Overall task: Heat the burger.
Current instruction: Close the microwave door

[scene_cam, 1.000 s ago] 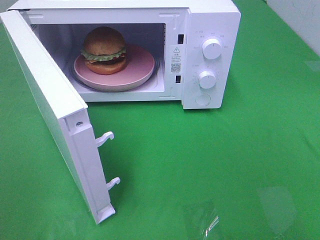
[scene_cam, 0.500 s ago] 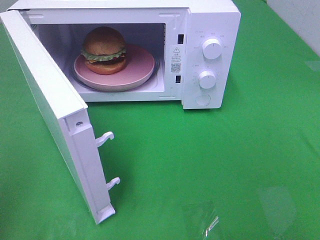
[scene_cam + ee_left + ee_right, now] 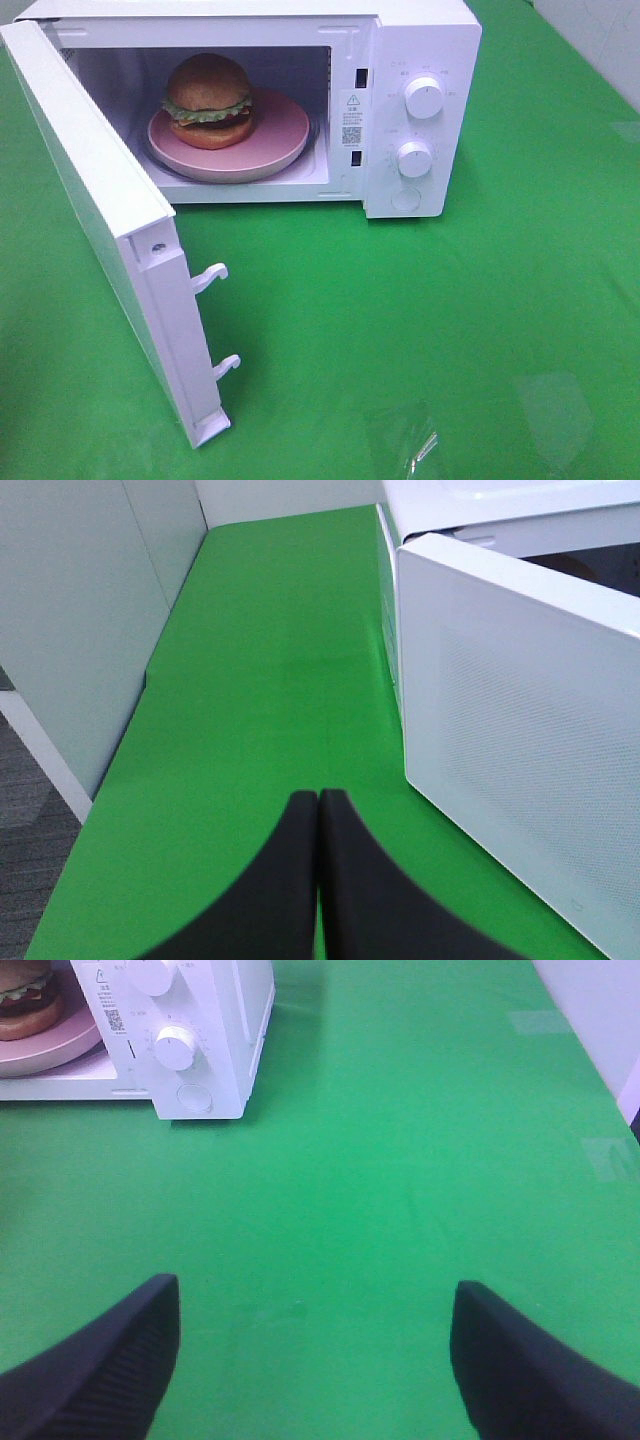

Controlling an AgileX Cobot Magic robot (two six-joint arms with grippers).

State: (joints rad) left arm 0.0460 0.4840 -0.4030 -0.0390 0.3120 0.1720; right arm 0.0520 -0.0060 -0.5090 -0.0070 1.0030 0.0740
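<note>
The burger [image 3: 209,100] sits on a pink plate [image 3: 285,130] inside the white microwave [image 3: 420,40], whose door [image 3: 100,220] stands swung wide open toward the front left. The right wrist view catches the burger's edge [image 3: 25,1005] on the plate [image 3: 50,1052] beside the control panel. My left gripper [image 3: 319,810] is shut with nothing between its fingers, hovering over green cloth just outside the open door [image 3: 520,780]. Well in front of the microwave, over bare cloth, my right gripper [image 3: 315,1305] stands open and empty. Neither gripper shows in the exterior high view.
Two white knobs [image 3: 424,98] [image 3: 414,159] and a round button [image 3: 405,200] sit on the microwave's right panel. Two latch hooks [image 3: 210,276] stick out of the door edge. Green cloth [image 3: 450,330] covers the table. A pale wall [image 3: 80,630] borders the table's left side.
The exterior high view is unchanged: burger, plate and open door have not moved.
</note>
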